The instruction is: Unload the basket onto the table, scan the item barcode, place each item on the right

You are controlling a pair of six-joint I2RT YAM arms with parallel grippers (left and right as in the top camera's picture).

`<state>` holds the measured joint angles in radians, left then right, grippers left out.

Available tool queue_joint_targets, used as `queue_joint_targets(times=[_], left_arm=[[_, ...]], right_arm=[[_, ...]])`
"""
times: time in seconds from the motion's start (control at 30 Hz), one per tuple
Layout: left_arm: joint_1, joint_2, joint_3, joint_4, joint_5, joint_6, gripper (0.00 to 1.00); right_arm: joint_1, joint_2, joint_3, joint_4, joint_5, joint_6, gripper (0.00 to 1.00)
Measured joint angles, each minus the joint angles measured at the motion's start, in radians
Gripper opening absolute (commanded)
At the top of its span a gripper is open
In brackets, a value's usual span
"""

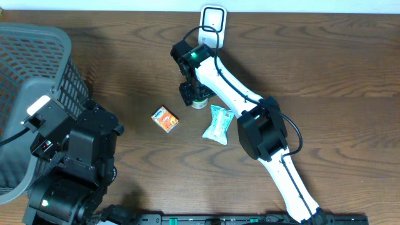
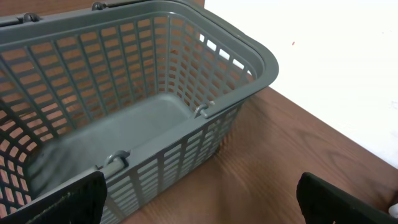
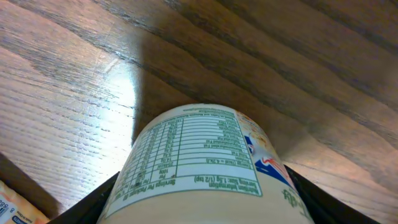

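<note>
Cup [image 3: 199,162] sits between right jaws, near scanner [image 1: 212,22]; clamped or not, cannot tell. Box [image 1: 165,119] and packet [image 1: 219,124] lie close by. Left jaws spread wide, empty, over basket [image 2: 261,68]. Table [image 1: 337,81] dark wood; white wall [image 2: 348,62] behind.

Grey slotted basket [image 2: 81,68] on wooden table [image 2: 280,162] beyond wide-spread left gripper [image 2: 199,208]

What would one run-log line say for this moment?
right end effector: around cup, grip unclear | left end effector: open, near basket
</note>
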<state>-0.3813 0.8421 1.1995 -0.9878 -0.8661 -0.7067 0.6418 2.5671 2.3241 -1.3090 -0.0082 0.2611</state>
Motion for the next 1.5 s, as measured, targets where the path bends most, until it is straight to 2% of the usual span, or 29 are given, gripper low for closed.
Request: queue_joint_targets(times=[0.23,0.43,0.5,0.6,0.83,1.1,1.3,1.5], left_arm=[[0.0,0.0,0.0,0.0,0.0,0.0,0.98],[0.0,0.0,0.0,0.0,0.0,0.0,0.98],[0.0,0.0,0.0,0.0,0.0,0.0,0.98],[0.0,0.0,0.0,0.0,0.0,0.0,0.98],[0.0,0.0,0.0,0.0,0.0,0.0,0.98],[0.0,0.0,0.0,0.0,0.0,0.0,0.98],[0.0,0.0,0.0,0.0,0.0,0.0,0.98],[0.0,0.0,0.0,0.0,0.0,0.0,0.98]], right_arm=[[0.0,0.0,0.0,-0.003,0.001,0.0,0.65],[-0.005,-0.001,0.0,-0.058,-0.044,-0.002,0.56],[-0.012,-0.001,0.003,-0.091,-0.091,0.002,0.54],[-0.038,-0.001,0.003,-0.136,-0.186,0.016,0.57],[-0.152,0.018,0.003,-0.203,-0.508,0.044,0.56],[-0.293,0.02,0.003,-0.283,-0.777,0.049,0.61],[-0.346,0.02,0.003,-0.386,-0.883,0.025,0.59],[-0.355,0.02,0.003,-0.389,-0.951,-0.014,0.6]])
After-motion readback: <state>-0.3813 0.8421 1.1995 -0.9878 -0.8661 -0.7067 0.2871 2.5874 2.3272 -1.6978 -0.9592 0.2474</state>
